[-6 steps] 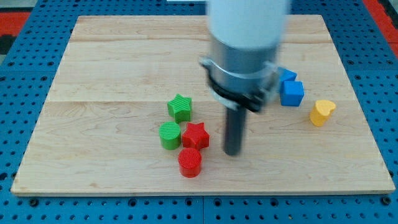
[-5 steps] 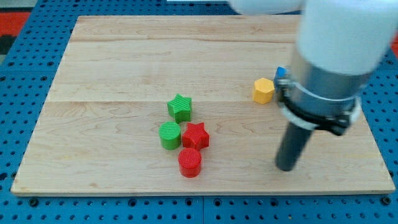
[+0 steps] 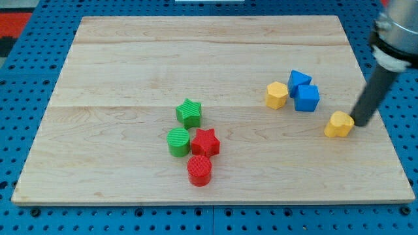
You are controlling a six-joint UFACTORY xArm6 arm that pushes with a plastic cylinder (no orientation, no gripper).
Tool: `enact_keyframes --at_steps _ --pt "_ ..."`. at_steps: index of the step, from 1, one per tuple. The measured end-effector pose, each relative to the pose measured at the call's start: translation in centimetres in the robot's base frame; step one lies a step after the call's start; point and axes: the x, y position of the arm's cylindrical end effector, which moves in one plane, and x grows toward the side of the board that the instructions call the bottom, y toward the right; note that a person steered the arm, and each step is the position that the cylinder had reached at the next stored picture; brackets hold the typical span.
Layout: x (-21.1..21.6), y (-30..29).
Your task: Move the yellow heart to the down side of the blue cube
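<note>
The yellow heart lies on the wooden board near the view's right edge. The blue cube sits up and to the left of it, with a second blue block touching it from above. My tip is on the board just right of the yellow heart, touching or nearly touching it. The rod slants up to the view's top right corner.
A yellow hexagon block sits left of the blue cube. A green star, green cylinder, red star and red cylinder cluster at the board's lower middle. The board's right edge is close to my tip.
My tip has swept from the board's middle to the right and now stands right of the yellow heart. The arm no longer hides the blue blocks and the heart.
</note>
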Motion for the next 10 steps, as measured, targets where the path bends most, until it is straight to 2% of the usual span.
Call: enact_keyframes --at_steps 1,2,3,4,5,6,8,9,10 --pt "2.2 -0.5" --pt "0.7 -7.1" --pt "-1.8 -9.0" --pt "-1.4 -10.6" --pt "2.6 -6.7" --pt "3.5 -2.3" --pt "-1.9 -3.1" --pt "-3.1 -5.9" --pt "-0.7 -5.2"
